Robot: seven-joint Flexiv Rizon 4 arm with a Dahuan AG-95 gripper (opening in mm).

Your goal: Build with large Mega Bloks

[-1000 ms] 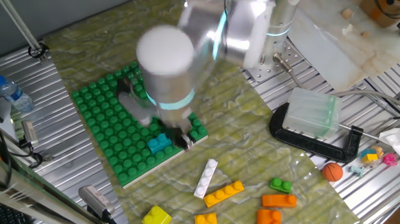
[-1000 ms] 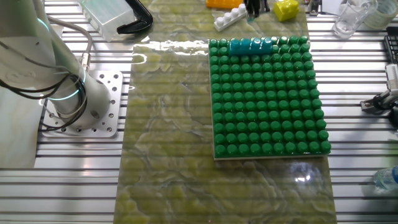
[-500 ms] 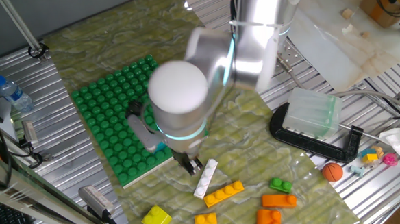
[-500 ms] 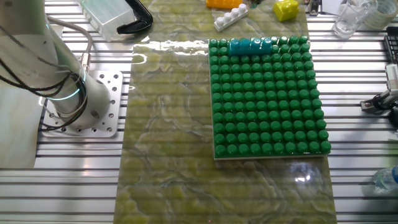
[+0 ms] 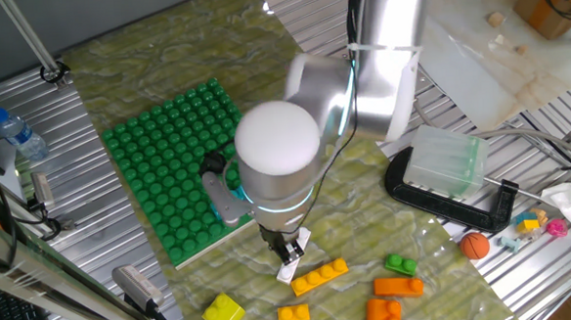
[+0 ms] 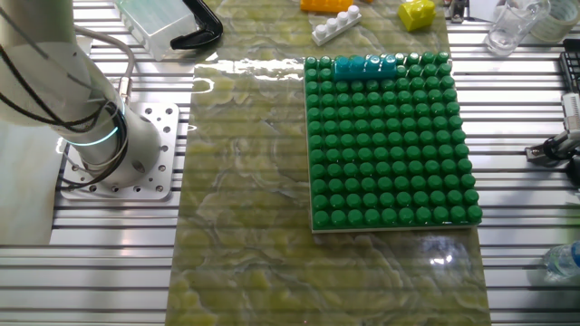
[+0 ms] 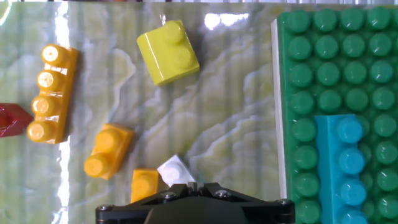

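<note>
My gripper (image 5: pixel 289 250) hangs well above the white brick (image 5: pixel 294 259), which lies on the mat just past the green baseplate (image 5: pixel 163 157). In the hand view the jaws (image 7: pixel 194 185) stand together with nothing between them, and the white brick (image 7: pixel 177 171) pokes out just ahead of them. A teal brick (image 6: pixel 366 65) sits pressed on the baseplate (image 6: pixel 390 145) along one edge. Loose on the mat lie a yellow four-stud brick (image 5: pixel 321 274), a yellow square brick (image 5: pixel 223 313), a small orange brick (image 5: pixel 294 314), a green brick (image 5: pixel 401 265) and orange bricks (image 5: pixel 398 287).
A clear plastic box (image 5: pixel 446 161) sits in a black clamp (image 5: pixel 451 205) at the right, with a small orange ball (image 5: pixel 475 244) near it. A water bottle (image 5: pixel 20 135) stands at the left. The arm's base (image 6: pixel 109 145) is bolted beside the mat.
The arm has swung off the baseplate's edge, away from the teal brick, and moved across to above the white brick. The teal brick stays on the plate.
</note>
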